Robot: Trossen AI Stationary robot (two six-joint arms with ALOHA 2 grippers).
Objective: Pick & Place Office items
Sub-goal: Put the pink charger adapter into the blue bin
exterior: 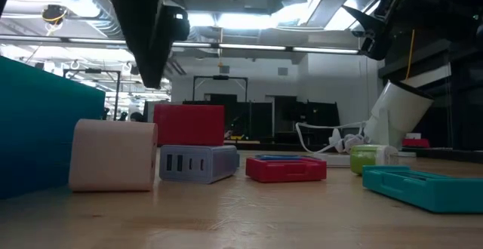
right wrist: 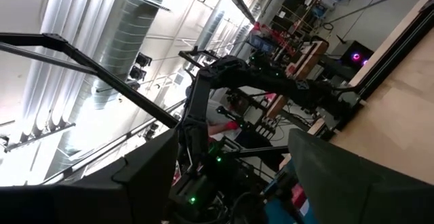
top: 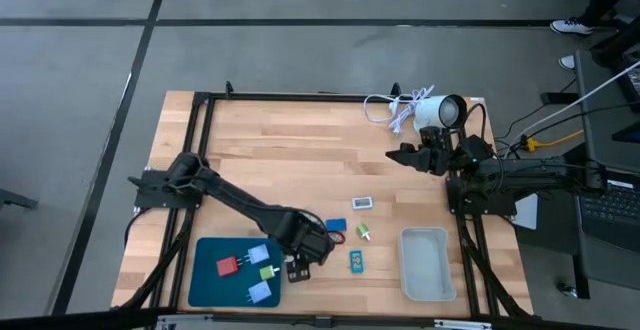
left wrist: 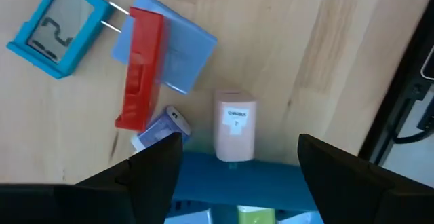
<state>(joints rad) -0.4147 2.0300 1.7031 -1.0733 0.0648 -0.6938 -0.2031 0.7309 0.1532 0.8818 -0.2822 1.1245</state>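
Teal tray [top: 208, 280] holds four items so far, roughly nine remain loose on the surface [top: 280, 150], grey bin [top: 424, 262] is empty; left hand [top: 300, 266] hovers wide, empty, at the tray edge, right hand [top: 408, 155] parked wide.

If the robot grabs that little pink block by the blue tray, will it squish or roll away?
Probably not. The pink block looks like a hard plastic plug with flat sides, so it should stay stiff. It stands on end beside the teal tray, so a nudge might tip it, but rolling seems unlikely. Its smooth rounded edges could slip between the left gripper's open fingers.
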